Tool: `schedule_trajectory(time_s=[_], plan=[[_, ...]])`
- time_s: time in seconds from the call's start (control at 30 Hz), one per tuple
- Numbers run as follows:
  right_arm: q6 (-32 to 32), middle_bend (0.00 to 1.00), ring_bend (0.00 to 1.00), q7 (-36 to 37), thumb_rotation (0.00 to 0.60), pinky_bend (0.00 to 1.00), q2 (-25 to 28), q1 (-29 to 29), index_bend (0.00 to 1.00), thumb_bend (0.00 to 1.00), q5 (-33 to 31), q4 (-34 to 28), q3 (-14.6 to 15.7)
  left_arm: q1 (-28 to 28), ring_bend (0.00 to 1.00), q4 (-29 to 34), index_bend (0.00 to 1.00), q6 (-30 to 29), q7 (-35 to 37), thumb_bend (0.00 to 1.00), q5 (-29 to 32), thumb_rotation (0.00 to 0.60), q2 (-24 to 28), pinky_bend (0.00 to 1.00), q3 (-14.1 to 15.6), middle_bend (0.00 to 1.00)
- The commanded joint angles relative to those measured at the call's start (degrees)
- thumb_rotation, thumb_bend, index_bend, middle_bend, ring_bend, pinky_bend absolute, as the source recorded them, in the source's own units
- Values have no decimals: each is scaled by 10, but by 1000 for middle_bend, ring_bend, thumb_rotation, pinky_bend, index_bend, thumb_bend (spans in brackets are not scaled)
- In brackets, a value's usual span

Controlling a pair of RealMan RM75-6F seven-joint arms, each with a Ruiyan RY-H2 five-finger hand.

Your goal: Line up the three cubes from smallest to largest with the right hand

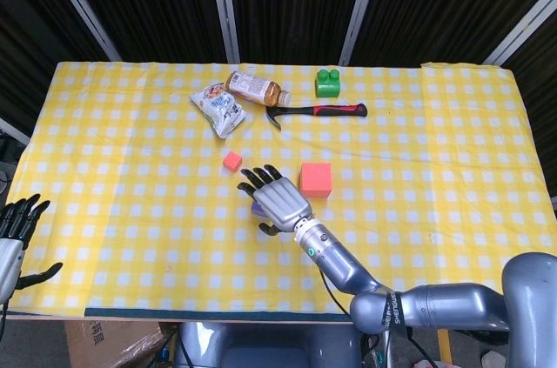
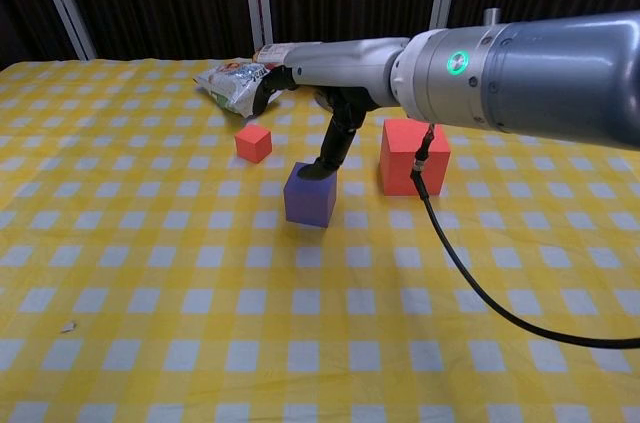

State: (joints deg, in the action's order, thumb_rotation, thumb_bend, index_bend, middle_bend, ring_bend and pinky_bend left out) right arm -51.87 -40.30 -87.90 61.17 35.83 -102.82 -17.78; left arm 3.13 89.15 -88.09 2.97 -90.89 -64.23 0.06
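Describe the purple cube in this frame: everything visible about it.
The purple cube is a matte, plain-faced block, foam-like in look, middle-sized among the three cubes. It sits flat on the yellow checked tablecloth, between the small red cube and the large red cube, touching neither. The right hand is spread over it; in the chest view a fingertip is above its top rear edge. In the head view the hand hides most of it.

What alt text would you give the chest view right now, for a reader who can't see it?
The robot's right hand reaches over a purple cube on a yellow checked tablecloth, its thumb above the cube's top. A small red cube sits to its left and a large red cube to its right, partly behind the arm.
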Motion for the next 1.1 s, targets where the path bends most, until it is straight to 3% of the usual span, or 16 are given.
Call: schedule_trajectory(time_s=[0.03, 0.23, 0.53, 0.9, 1.1], plan=[[-9, 4, 0, 0, 600, 12, -23, 16, 239, 362, -11, 26, 6, 1, 0, 1, 0, 1, 2, 39, -1, 600, 1, 37, 1, 0], [-21, 3, 0, -15, 600, 0, -50, 37, 237, 362, -34, 57, 24, 2, 0, 4, 0, 3, 7, 40, -2, 600, 4, 38, 2, 0], [-43, 0, 0, -44, 600, 0, -74, 65, 117, 362, -85, 80, 34, 3, 0, 7, 0, 5, 12, 40, -5, 600, 7, 38, 5, 0], [-58, 0, 0, -49, 600, 0, -100, 76, 118, 362, -102, 120, 41, 3, 0, 9, 0, 5, 18, 41, -8, 600, 10, 38, 7, 0], [-72, 0, 0, -72, 600, 0, -113, 86, 203, 362, -121, 137, 46, 4, 0, 10, 0, 5, 23, 41, -10, 600, 11, 38, 8, 0]])
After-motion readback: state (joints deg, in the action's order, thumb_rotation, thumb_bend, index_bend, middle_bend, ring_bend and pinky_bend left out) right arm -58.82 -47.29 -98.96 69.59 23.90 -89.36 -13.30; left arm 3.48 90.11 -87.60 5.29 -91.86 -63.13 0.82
